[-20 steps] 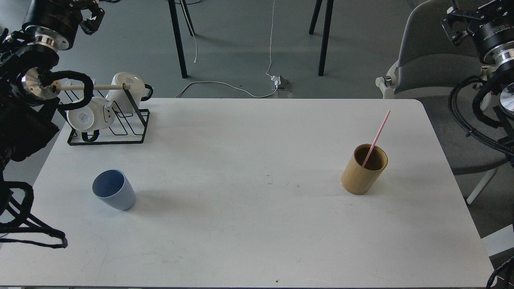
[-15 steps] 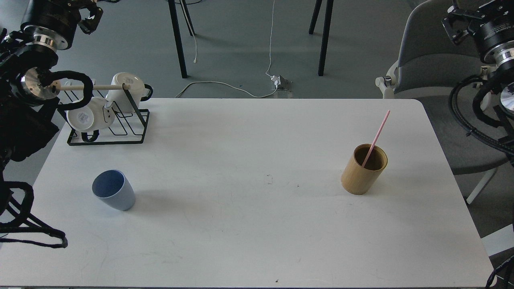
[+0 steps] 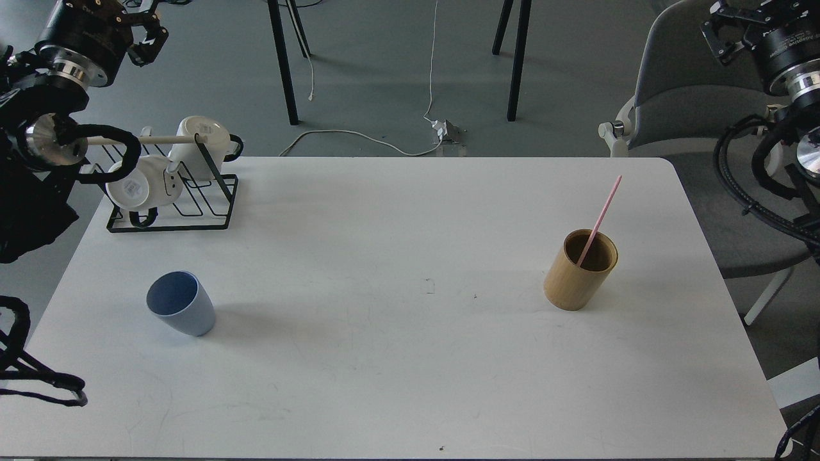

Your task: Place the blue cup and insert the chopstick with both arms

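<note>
Blue cup (image 3: 181,311) near table's (image 3: 410,397) left edge — chopstick (image 3: 599,220) well apart.

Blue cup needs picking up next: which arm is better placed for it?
Left. The blue cup stands on the table's left side, below the left end effector. The right end effector is raised beyond the far right corner, nearer the chopstick in the bamboo holder.

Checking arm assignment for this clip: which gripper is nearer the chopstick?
Right. The right gripper hangs up at the far right corner, beyond the table, nearer the chopstick leaning in the bamboo holder. The left gripper is at the far left corner, above the mug rack.
</note>
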`<state>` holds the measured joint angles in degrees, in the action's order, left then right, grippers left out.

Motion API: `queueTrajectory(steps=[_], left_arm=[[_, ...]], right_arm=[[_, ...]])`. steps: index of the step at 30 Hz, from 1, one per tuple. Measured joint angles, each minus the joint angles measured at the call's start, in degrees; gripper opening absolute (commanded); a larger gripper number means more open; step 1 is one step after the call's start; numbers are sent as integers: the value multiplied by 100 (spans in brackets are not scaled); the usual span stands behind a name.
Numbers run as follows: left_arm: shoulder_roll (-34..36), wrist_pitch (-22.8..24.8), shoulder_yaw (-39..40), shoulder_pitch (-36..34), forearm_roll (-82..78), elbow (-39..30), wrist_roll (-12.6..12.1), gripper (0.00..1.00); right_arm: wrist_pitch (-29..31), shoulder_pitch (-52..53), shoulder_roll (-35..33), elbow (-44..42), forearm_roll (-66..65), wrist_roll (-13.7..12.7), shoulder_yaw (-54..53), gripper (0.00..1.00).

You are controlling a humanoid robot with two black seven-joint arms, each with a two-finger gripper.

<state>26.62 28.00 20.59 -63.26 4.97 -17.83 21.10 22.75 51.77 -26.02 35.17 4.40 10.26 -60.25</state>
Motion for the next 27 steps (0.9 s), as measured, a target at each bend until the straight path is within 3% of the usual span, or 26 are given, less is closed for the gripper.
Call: queueTrajectory(steps=[7, 18, 23, 27], left_arm=[[908, 1, -155, -10, -2040, -1250, -4, 99], [2715, 0, -308, 314, -5473, -4509, 29, 95], [3527, 0, -357, 781, -7231, -5398, 79, 94], [3859, 0, -365, 1210, -8117, -5553, 145, 91]], right_arm=[[27, -34, 8, 8, 4, 32, -33, 99], [358, -292, 18, 0, 5, 74, -49, 99], [511, -560, 18, 5, 5, 159, -82, 99], [524, -603, 18, 5, 6, 169, -88, 99]])
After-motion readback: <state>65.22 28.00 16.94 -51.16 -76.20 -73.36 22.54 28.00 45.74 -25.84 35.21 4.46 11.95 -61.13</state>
